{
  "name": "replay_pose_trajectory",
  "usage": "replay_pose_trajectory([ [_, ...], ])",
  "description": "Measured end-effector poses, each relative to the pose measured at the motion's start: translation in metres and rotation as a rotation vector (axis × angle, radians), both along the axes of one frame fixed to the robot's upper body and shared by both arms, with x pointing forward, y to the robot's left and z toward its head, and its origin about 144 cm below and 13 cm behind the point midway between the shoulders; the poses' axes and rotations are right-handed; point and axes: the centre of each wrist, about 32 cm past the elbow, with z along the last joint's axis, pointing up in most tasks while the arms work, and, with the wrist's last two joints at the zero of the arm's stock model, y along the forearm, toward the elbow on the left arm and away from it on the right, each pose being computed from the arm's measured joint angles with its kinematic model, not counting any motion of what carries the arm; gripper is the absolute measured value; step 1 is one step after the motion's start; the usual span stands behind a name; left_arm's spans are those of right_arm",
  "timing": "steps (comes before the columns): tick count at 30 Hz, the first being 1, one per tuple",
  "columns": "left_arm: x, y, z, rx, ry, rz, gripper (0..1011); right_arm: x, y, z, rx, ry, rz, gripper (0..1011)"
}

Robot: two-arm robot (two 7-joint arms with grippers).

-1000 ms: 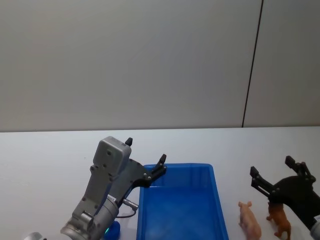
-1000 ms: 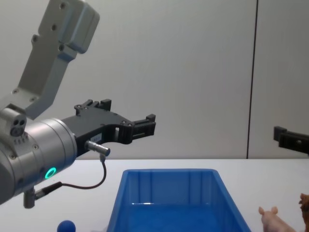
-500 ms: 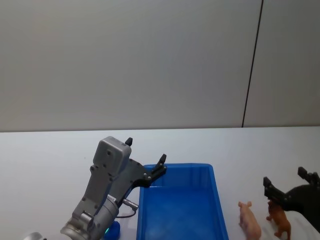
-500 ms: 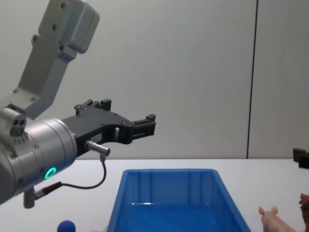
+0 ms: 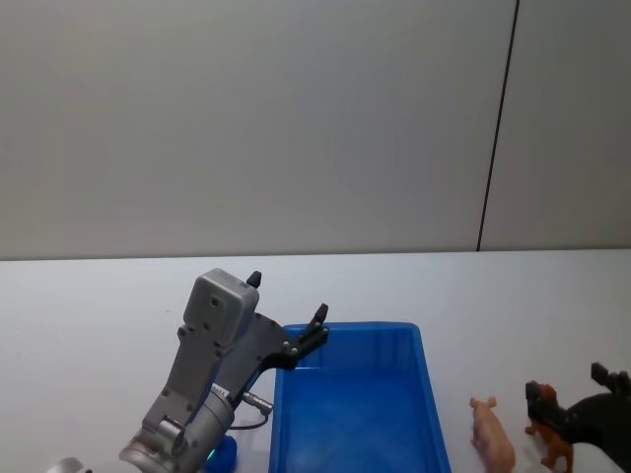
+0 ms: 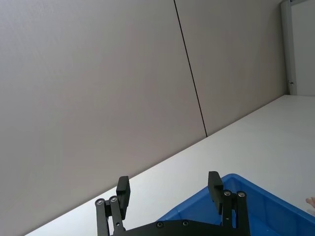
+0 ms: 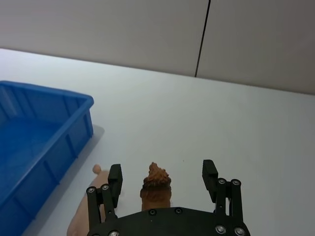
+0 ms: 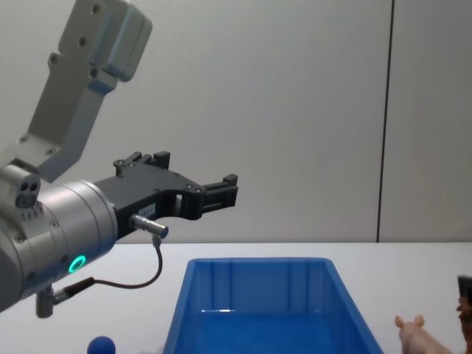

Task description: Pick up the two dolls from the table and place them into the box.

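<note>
The right end effector is open, and the dark reddish-brown furry animal doll stands on the white tabletop straight between its spread fingers, long axis running near to far, so the next move probably is lowering the hand to it before closing. The pale pink pig-like doll lies just left of it, beside the bright blue ribbed plastic box, nearer to the right arm; the left end effector hangs open above the box's far left corner. No label or writing can be read.

White table, blue box, pink doll, brown doll, small blue ball
</note>
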Motion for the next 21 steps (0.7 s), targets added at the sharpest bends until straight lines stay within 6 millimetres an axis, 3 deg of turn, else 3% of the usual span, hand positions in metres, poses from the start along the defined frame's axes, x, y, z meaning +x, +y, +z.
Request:
replay_pose_trajectory([
  [17, 0.0, 0.0, 0.0, 0.0, 0.0, 0.0, 1001, 0.002, 0.002, -0.019, -0.024, 0.112, 0.015, 1001],
  [21, 0.0, 0.0, 0.0, 0.0, 0.0, 0.0, 1001, 0.002, 0.002, -0.023, -0.028, 0.134, 0.018, 916],
])
